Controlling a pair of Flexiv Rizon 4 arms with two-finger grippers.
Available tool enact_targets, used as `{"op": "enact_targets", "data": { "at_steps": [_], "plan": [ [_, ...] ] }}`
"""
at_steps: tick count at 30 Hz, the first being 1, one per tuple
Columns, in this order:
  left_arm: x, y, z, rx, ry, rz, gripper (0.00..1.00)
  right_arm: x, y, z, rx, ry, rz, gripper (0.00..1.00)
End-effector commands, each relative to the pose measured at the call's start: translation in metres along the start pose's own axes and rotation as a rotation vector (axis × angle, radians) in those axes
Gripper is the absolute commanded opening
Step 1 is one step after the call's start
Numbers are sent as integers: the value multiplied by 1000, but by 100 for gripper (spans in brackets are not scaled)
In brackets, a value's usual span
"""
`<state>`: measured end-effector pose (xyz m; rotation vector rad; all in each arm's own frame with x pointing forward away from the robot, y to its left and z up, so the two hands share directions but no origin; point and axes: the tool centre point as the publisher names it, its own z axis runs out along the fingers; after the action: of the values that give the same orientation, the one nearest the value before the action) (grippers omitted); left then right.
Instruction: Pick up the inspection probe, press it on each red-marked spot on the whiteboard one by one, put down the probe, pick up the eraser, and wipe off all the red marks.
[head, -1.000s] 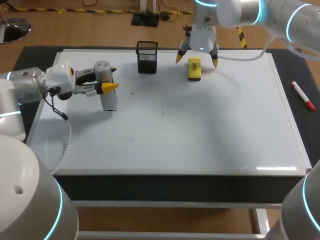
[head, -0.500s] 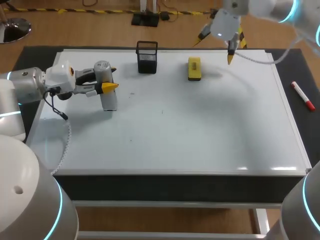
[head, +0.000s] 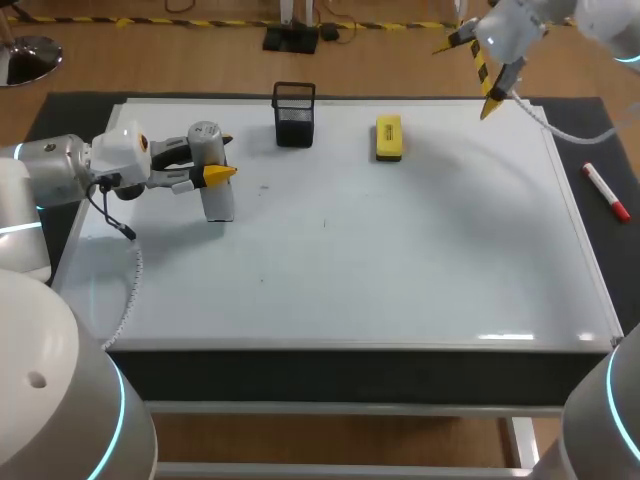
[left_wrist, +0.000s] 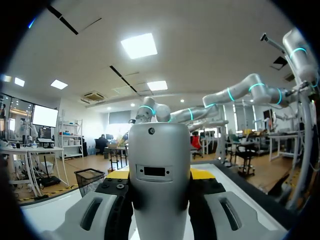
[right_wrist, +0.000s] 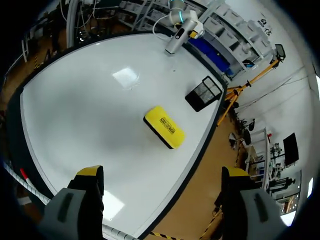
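Whiteboard (head: 400, 260) covered the worktop. Left arm (head: 60, 170) extended low over its left side, jaws clamped on the inspection probe (head: 218, 205), which stood upright on the board. Right arm (head: 520, 25) hung above the far right corner — jaws spread wide, empty. Black basket (head: 294, 113) stood at the far edge. Yellow eraser (head: 389, 137) lay flat nearby to its right, and a red marker (head: 606, 192) lay beyond the board's right edge.

probe (left_wrist: 159, 170) running off left wrist view's edge, mostly hiding left pincer (head: 222, 156) tips, right arm (head: 600, 15) cropped in head view
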<state>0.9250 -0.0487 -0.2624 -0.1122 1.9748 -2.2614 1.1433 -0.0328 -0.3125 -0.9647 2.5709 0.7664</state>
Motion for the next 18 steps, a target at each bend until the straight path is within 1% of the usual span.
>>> {"op": "enact_targets", "data": {
  "at_steps": [1, 2, 3, 4, 5, 6, 9, 11, 12, 18],
  "plan": [
    [0, 0, 0, 4, 0, 2, 0, 6, 14, -37, 35, -74, 44, 100],
    [0, 0, 0, 4, 0, 2, 0, 5, 17, -44, 37, -69, 58, 100],
    [0, 0, 0, 4, 0, 2, 0, 3, 21, -51, 35, -97, 51, 100],
    [0, 0, 0, 4, 0, 2, 0, 3, 23, -56, 35, -101, 61, 100],
    [0, 0, 0, 4, 0, 2, 0, 3, 25, -60, 38, -81, 83, 100],
    [0, 0, 0, 4, 0, 2, 0, 2, 27, -65, 33, -106, 77, 100],
    [0, 0, 0, 4, 0, 2, 0, 0, 34, -78, 35, -93, 102, 100],
    [0, 0, 0, 4, 0, 2, 0, 1, 39, -81, 34, -94, 101, 100],
    [0, 0, 0, 4, 0, 2, 0, 0, 43, -83, 36, -124, 69, 100],
    [0, 0, 0, 4, 0, 2, 0, 0, 43, -83, 36, -124, 69, 100]
  ]
}}
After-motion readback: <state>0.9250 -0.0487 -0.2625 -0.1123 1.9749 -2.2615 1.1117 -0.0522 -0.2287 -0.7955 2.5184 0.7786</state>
